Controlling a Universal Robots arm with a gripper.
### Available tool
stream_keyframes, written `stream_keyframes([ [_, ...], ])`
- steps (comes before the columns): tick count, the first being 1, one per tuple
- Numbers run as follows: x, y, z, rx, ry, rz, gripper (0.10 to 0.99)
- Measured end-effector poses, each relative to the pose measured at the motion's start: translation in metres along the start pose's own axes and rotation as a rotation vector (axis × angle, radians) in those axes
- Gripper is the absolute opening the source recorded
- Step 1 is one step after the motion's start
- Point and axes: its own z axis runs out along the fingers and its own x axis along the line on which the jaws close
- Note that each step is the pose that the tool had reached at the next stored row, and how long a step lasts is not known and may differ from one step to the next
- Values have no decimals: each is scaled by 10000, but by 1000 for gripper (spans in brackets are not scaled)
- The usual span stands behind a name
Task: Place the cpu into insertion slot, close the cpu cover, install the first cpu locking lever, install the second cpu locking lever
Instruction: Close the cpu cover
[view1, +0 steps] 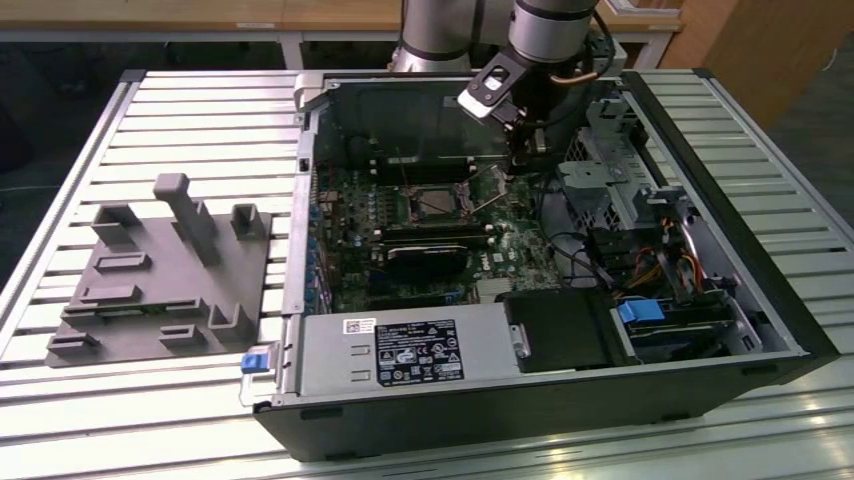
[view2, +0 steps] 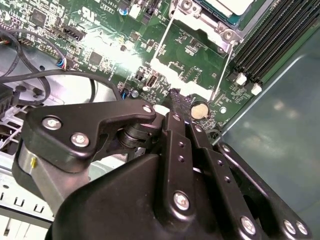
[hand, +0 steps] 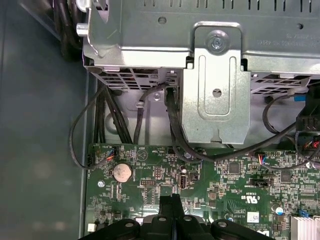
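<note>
Second wrist view: end effector (view2: 175, 97) pinched narrow, empty, low over green board (view2: 190, 50) near locking lever (view2: 222, 70); cpu (view2: 227, 5) seated in insertion slot (view2: 212, 22); tip could slip off thin lever and gouge board

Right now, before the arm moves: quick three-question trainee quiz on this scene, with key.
1. True or false: the fingers grip the cpu.
2. In the second wrist view, nearest the fingers is: A coin cell, B fan, C screwdriver.
3. Fill in: the grey fixture stands on the exterior view's ___ of the computer case.
Key: 1 false; 2 A; 3 left.
</note>
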Motion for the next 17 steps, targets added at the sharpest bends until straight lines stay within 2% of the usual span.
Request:
stream_keyframes([
  [17,15,34,23,1,3,0,106],
])
